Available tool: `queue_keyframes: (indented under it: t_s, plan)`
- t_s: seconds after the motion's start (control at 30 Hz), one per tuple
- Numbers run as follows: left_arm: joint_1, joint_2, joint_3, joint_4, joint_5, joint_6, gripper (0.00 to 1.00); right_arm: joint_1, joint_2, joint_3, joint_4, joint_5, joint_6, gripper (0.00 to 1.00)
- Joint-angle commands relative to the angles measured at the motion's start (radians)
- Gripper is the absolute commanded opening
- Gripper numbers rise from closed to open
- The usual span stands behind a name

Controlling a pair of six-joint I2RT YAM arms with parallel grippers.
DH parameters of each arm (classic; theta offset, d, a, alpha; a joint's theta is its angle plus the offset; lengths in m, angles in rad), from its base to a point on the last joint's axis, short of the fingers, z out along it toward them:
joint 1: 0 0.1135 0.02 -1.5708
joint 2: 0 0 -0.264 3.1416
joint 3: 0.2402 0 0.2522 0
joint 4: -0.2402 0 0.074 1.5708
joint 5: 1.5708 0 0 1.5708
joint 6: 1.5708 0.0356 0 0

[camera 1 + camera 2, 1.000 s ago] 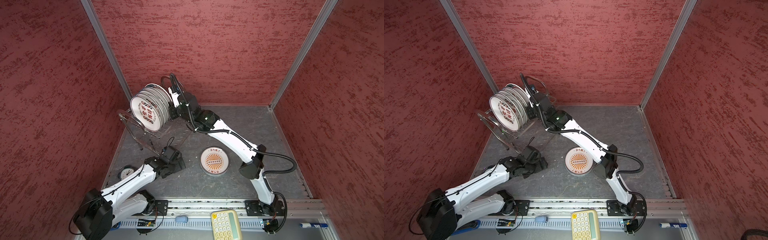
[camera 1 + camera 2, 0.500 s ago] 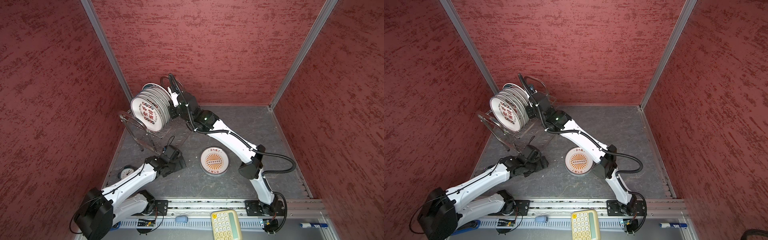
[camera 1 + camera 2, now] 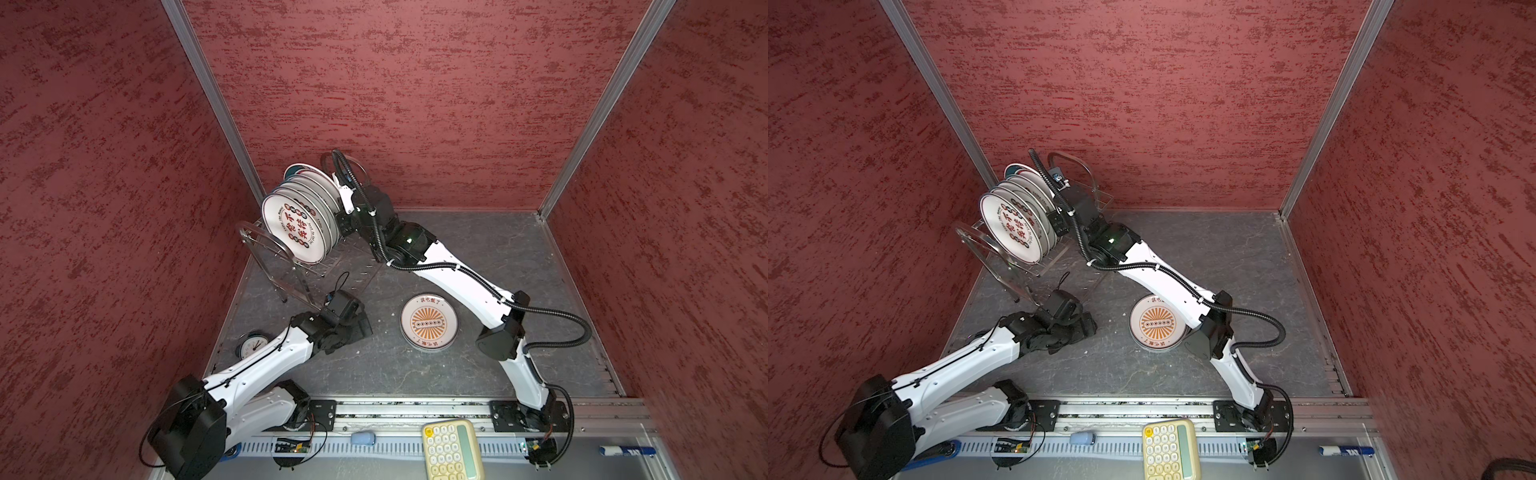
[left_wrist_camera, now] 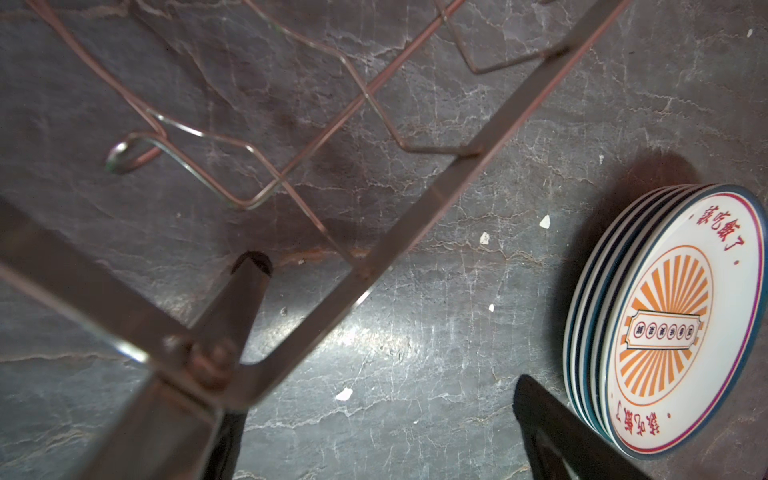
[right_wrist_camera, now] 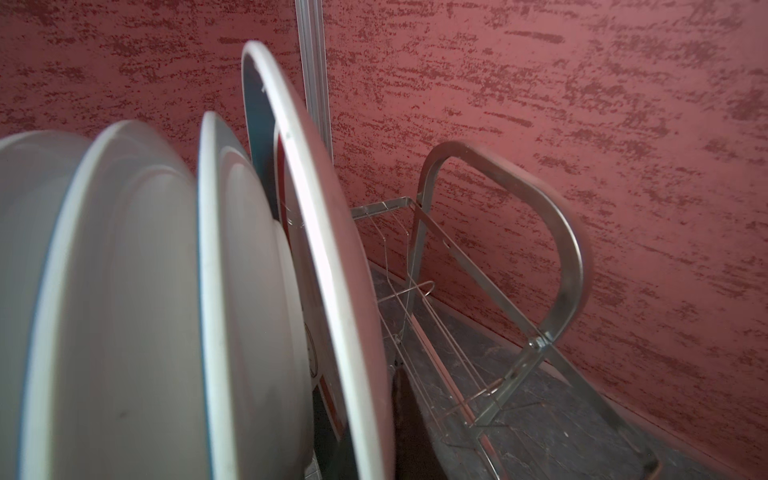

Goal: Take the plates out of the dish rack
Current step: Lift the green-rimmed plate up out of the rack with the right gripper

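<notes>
1. The right end effector [image 3: 344, 217] is clamping the rearmost plate [image 5: 316, 232] by its rim in the dish rack [image 3: 266, 245], upper left of centre.
2. The left end effector [image 3: 359, 328], jaws apart, is hovering beside a rack leg.
3. Next, I reckon: lifting it straight out, clear of the other plates [image 3: 301, 228], towards the stack [image 3: 429, 323] on the worktop [image 3: 478, 257].

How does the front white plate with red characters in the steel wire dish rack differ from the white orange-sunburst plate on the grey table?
Pose: the red-character plate stands on edge in the dish rack; the sunburst plate lies flat on the table. Print: the red-character plate bears red characters; the sunburst plate, orange rays. Company: the red-character plate fronts an upright row; the sunburst plate tops a flat stack. Both: round, white.
</notes>
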Motion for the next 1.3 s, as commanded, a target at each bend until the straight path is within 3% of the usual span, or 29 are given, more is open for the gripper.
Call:
queue_keyframes:
  t_s: [0.0, 0.77, 1.03, 1.13, 1.27]
  plan:
    - [0.005, -0.006, 0.027, 0.001, -0.001, 0.010, 0.99, -0.002, -0.053, 0.041, 0.113, 0.108, -0.058, 0.00]
    - [0.003, -0.015, 0.031, 0.003, 0.008, 0.012, 0.99, -0.003, -0.111, 0.034, 0.277, 0.266, -0.222, 0.00]
    - [-0.017, -0.029, 0.042, 0.009, 0.012, 0.016, 0.99, -0.021, -0.173, 0.031, 0.250, 0.367, -0.266, 0.00]
    - [-0.036, -0.029, 0.053, 0.011, 0.005, 0.016, 0.99, -0.035, -0.219, -0.010, 0.231, 0.409, -0.263, 0.00]
    - [-0.067, -0.025, 0.072, 0.015, -0.011, 0.018, 0.99, -0.057, -0.340, -0.189, 0.262, 0.446, -0.249, 0.00]
